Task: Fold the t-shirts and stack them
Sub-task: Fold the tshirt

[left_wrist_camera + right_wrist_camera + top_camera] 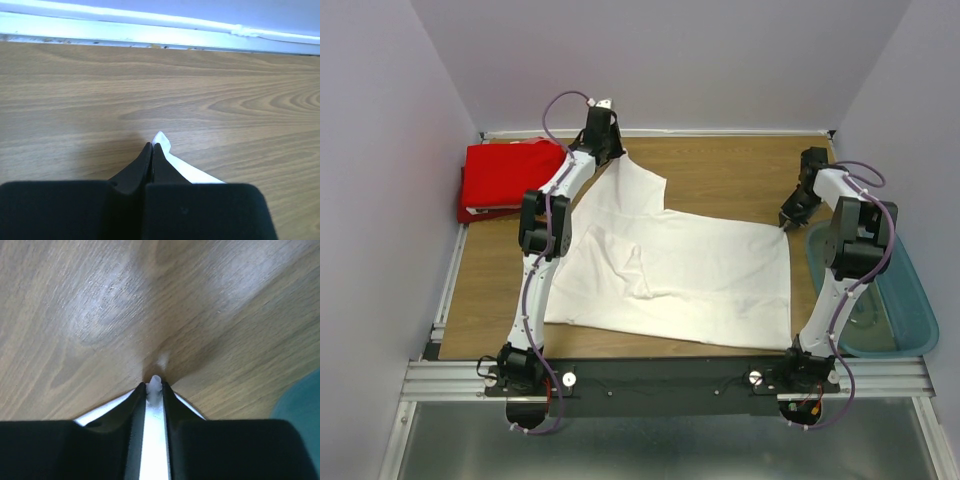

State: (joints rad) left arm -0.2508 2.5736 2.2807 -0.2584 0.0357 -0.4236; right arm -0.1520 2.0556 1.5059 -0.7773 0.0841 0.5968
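A white t-shirt lies spread over the middle of the wooden table, one part drawn out toward the far left. My left gripper is at that far tip, shut on the cloth; in the left wrist view a small white point of the shirt pokes out beside the closed fingertips. My right gripper is at the shirt's right far corner. In the right wrist view its jaws pinch a strip of white cloth, low over the wood. A folded red t-shirt rests at the back left.
A translucent blue-tinted tub stands at the right edge, close beside the right arm; its teal rim shows in the right wrist view. The back wall rail runs just beyond the left gripper.
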